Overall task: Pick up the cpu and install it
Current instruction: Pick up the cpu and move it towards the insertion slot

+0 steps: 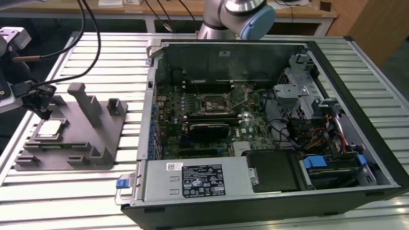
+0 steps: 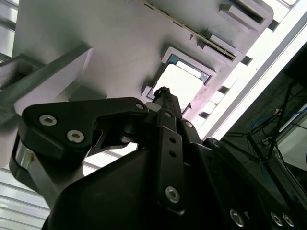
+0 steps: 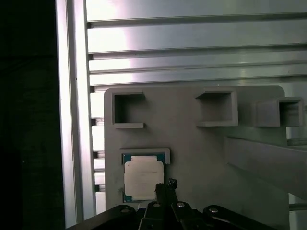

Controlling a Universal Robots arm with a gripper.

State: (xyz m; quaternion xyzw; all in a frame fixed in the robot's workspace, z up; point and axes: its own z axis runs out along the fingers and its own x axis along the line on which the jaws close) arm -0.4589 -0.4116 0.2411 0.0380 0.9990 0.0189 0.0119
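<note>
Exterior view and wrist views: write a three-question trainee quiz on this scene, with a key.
1. True or false: the small flat square silver-topped cpu sits in the motherboard socket inside the computer case.
2. The black gripper is nearest: A the cpu, B the power supply, C the drive cage.
3. What does the cpu rest on?
Key: 1 false; 2 A; 3 the grey plastic fixture plate.

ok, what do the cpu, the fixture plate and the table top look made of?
cpu: metal lid, pale silver, satin sheen; the green rim suggests circuit board beneath.
fixture plate: matte grey, uniform, moulded pockets, probably plastic.
table top: ribbed bright slats with streaked glare, likely aluminium extrusion.
</note>
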